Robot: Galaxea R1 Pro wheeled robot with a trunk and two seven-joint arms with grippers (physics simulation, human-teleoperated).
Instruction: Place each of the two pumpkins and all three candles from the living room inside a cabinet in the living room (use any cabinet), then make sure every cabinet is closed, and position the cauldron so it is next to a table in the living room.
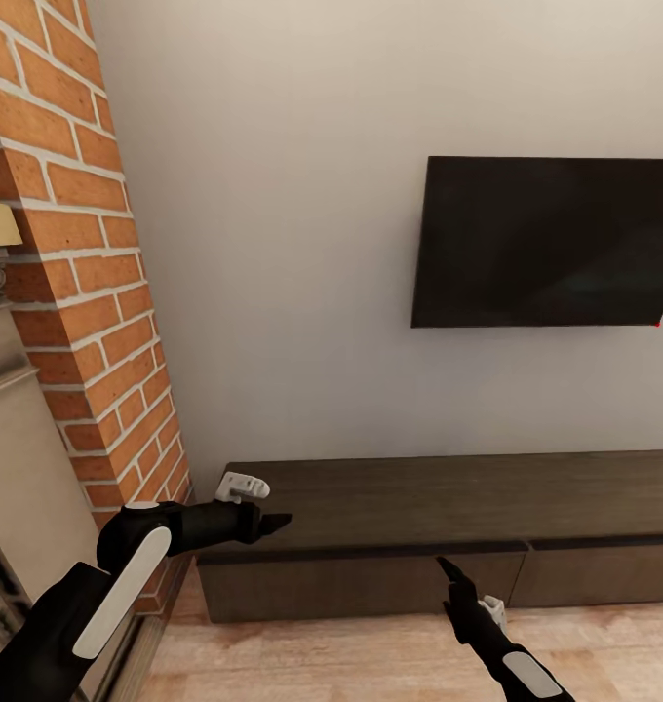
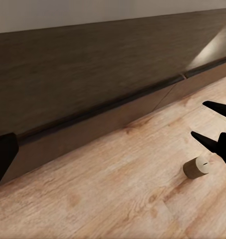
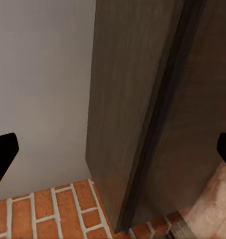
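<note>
Long dark cabinet (image 1: 439, 526) shut against the wall, below the black TV (image 1: 551, 242). Right hand (image 1: 447, 570) spread before the cabinet front, with one candle (image 2: 196, 167) on the floor beside it. Left hand (image 1: 273, 523) over the cabinet's end by the brick chimney (image 1: 88, 283); spread or pressed together, cannot tell.

Left arm bent inward, left gripper (image 1: 273, 523) pointing right, fingers parted. Right arm raised from below, right gripper (image 1: 451, 575) open, empty.

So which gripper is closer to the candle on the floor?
Right. The right gripper hangs just beside the candle, while the left gripper is up over the cabinet's top, farther off.
</note>
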